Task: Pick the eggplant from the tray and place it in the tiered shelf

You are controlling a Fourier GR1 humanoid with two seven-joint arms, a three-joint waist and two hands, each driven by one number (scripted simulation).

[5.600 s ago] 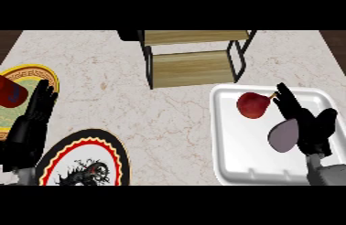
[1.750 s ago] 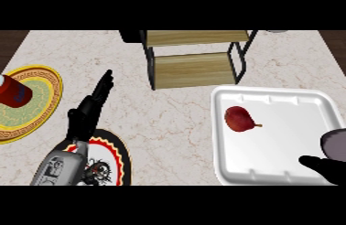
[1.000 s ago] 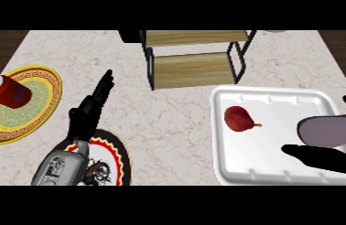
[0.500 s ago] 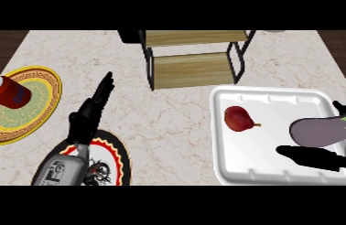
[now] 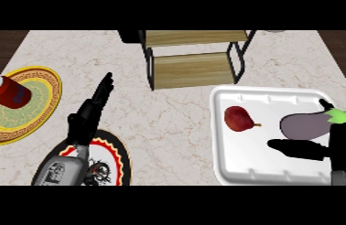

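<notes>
A purple eggplant with a green stem hangs over the right part of the white tray. My right hand is at the right edge, its thumb under the eggplant and fingers curled behind it. The tiered shelf, wooden boards in a black frame, stands at the back centre. My left hand rests open on the left, fingers straight and pointing up the counter.
A dark red fruit lies in the tray's left half. A yellow patterned plate with a red cup sits at far left. A black and red plate lies under my left forearm.
My right hand has carried the eggplant leftward from the right edge, over the tray. The left hand and the red fruit have stayed put.
</notes>
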